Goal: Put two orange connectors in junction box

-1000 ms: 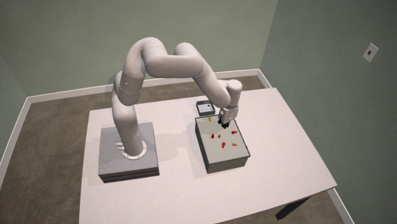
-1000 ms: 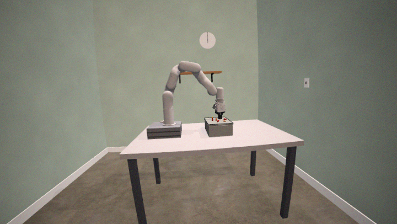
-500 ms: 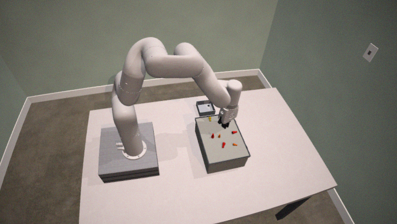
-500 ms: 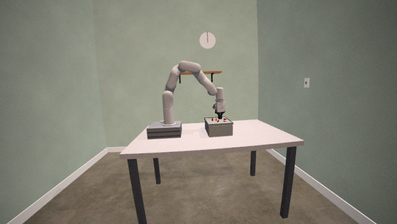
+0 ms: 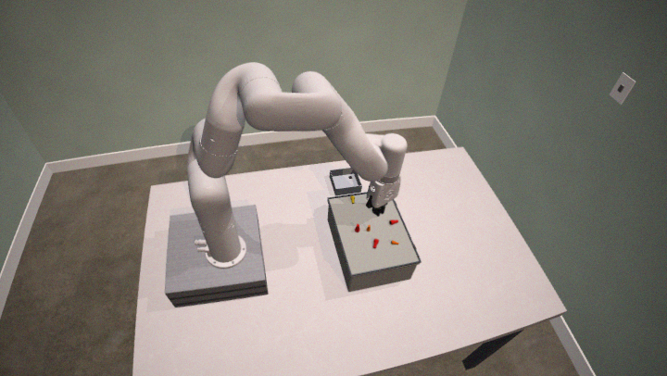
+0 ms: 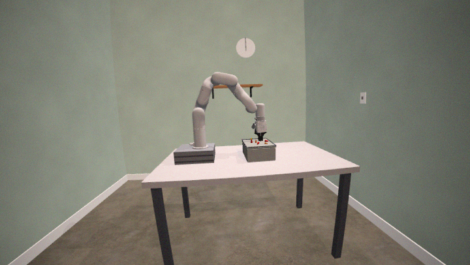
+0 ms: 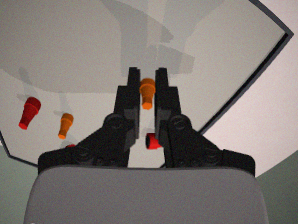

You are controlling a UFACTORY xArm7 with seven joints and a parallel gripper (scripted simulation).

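My gripper (image 5: 377,210) (image 6: 260,138) (image 7: 147,83) is shut on an orange connector (image 7: 147,91), with the fingertips down at the lid of the tool case (image 5: 373,261) (image 6: 258,154) (image 7: 100,43), near its far right part. In the top and exterior views the fingers hide the held connector. Two more orange connectors (image 5: 368,228) (image 5: 395,243) lie loose on the lid; one of them shows in the wrist view (image 7: 65,124). The open steel junction box (image 5: 332,180) stands on the table just behind the case, and its floor looks bare.
Three red connectors (image 5: 395,221) (image 5: 357,228) (image 5: 375,243) and a yellow one (image 5: 353,199) lie on the lid. One red connector (image 7: 152,140) lies just in front of my fingers. The arm's base block (image 5: 186,261) stands left of the case.
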